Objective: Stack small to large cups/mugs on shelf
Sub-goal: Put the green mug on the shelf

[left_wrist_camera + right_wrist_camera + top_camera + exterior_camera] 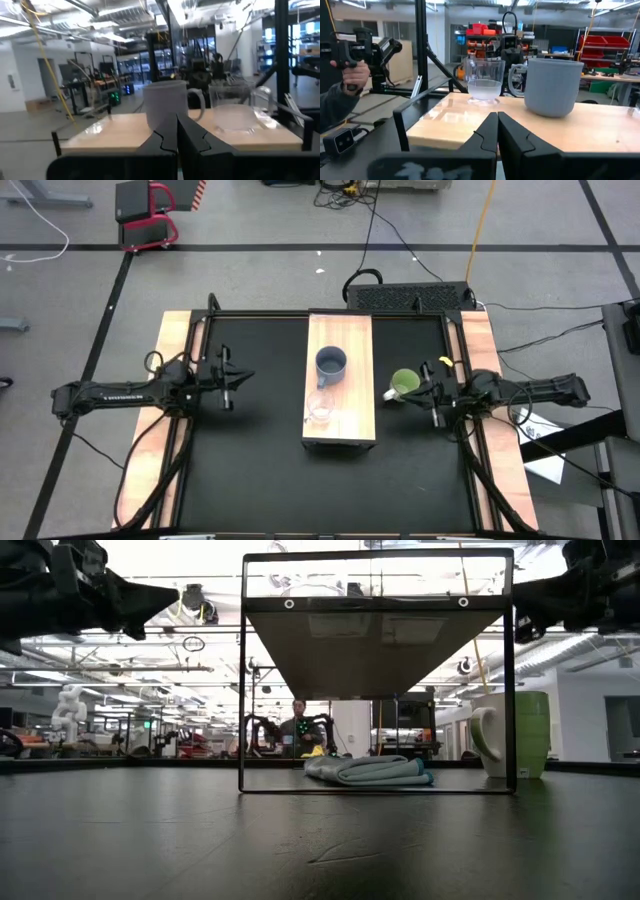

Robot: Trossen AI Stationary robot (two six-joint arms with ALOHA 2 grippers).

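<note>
The light wooden shelf (342,415) stands in the middle of the black table. The blue-grey mug (331,363) stands upright on its far half and the clear glass cup (320,408) on its near half; both also show in the right wrist view, the mug (553,86) and the cup (483,80). The lime-green mug (404,383) with a pale handle stands on the table right of the shelf, as the low view (522,734) shows. My left gripper (246,377) is shut, raised left of the shelf. My right gripper (422,392) is shut, raised just right of the green mug.
A black metal frame (243,670) borders the table. A folded grey cloth (370,770) lies on the table under the shelf. A person's hand holding a dark device (350,70) shows past the shelf. Bare black tabletop (330,490) lies near the front edge.
</note>
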